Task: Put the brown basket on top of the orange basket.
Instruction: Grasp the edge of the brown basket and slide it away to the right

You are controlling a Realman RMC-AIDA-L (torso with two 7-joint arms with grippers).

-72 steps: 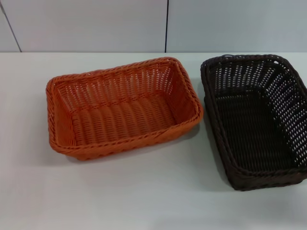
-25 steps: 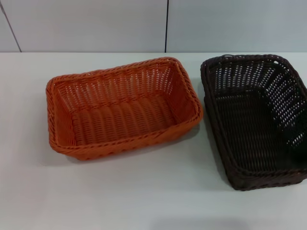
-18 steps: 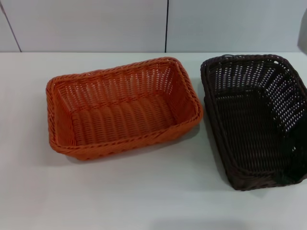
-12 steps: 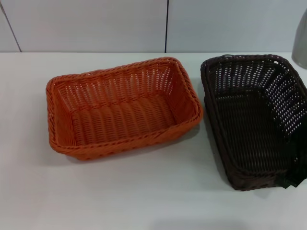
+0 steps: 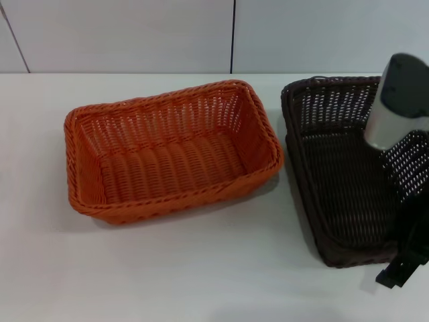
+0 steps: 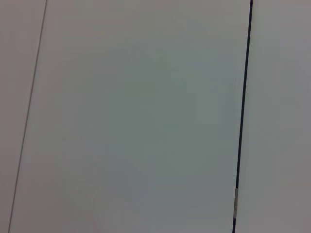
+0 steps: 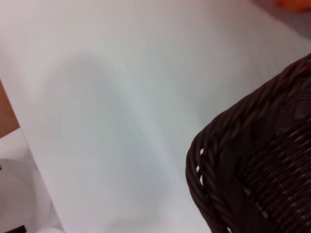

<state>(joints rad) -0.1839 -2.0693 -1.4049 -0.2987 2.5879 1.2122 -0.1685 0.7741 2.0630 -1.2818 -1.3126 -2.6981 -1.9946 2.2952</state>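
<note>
Change: my right gripper (image 5: 401, 272) has just come down at the rectangular dark brown wicker basket's (image 5: 342, 168) near corner.
Fingers: can't tell.
Meaning: grasp next; rectangular orange wicker basket (image 5: 167, 151) waits.

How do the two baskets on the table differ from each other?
The orange basket is bright orange; the brown basket is very dark brown. The orange basket lies to the robot's left with its long side across the table, while the brown basket sits on the right, running front to back. No arm is near the orange basket; the right gripper is at the brown basket's near corner. Both are rectangular, woven, empty and look similar in size.
</note>
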